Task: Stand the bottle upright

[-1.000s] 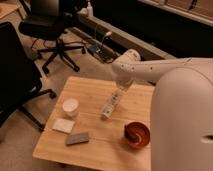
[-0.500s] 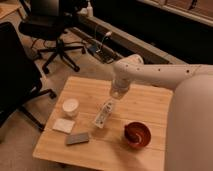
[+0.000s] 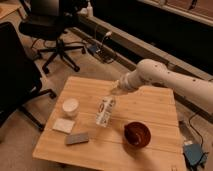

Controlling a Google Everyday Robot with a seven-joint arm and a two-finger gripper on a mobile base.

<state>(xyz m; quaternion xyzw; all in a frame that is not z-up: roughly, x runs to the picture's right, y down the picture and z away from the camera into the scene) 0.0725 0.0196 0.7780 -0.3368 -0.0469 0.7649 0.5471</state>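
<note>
The bottle (image 3: 105, 111), slim and whitish with a pale patterned label, is on the wooden table (image 3: 150, 107) near its middle. It looks tilted or lying with its upper end pointing to the far right. My gripper (image 3: 114, 92) is at the end of the white arm (image 3: 165, 80) that reaches in from the right. It is right at the bottle's upper end, and I cannot tell whether it touches it.
A short white cup (image 3: 70, 106) stands left of the bottle. A pale pad (image 3: 63, 125) and a grey block (image 3: 77, 138) lie at the front left. A dark red bowl (image 3: 137, 134) sits at the front right. Black office chairs (image 3: 52, 30) stand behind and to the left.
The arm has drawn back to the right and takes up less of the view. The bottle's lower end has shifted toward the front left of the table.
</note>
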